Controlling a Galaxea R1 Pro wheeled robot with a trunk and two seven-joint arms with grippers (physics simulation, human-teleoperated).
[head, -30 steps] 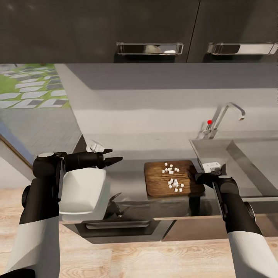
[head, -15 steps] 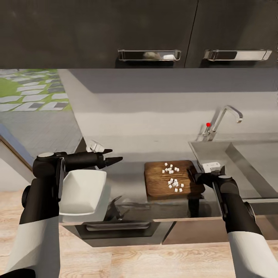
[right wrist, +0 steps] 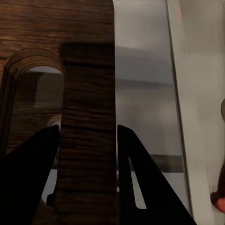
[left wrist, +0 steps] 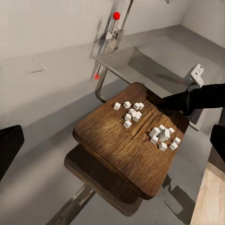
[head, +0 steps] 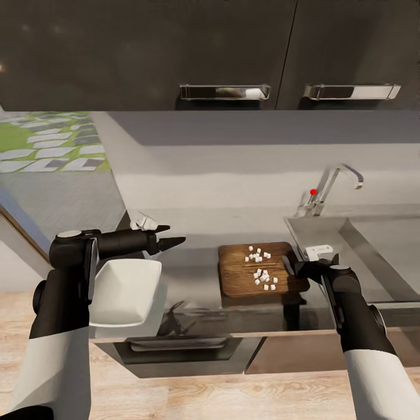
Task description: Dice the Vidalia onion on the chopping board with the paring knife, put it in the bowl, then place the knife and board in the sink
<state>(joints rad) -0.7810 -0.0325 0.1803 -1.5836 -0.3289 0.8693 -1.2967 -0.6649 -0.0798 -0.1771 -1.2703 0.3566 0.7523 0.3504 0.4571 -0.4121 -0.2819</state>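
Right gripper [head: 294,267] is clamped on the slotted handle end of the chopping board [head: 245,280], and the right wrist view shows it plainly: two dark fingers [right wrist: 28,183] straddle the wooden strip beside the oblong slot. The board appears lifted, with its shadow lying on the bench [head: 192,274] beneath it in the left wrist view. Compared with a second ago the arms and board sit in the same place in the head view, while the cabinets and tap have slid down and left — that's my body rising, carrying camera, arms and board up with it. So some real progress in this last second; the hold is kept and the board raised further off the bench.

Diced onion [head: 261,268] sits in two small heaps of white cubes on the board [left wrist: 126,145]. The bowl [head: 125,291] waits well to the left, at the bench's front edge, and looks empty. Left gripper [head: 172,234] hovers above the bowl's far side, jaws parted, holding nothing.

By my reading the dicing is done and the transfer is next: carry the board across and tip the cubes in. The risk is cubes sliding off early if the board tilts. The sink [head: 373,245] lies just right of the board, for later.
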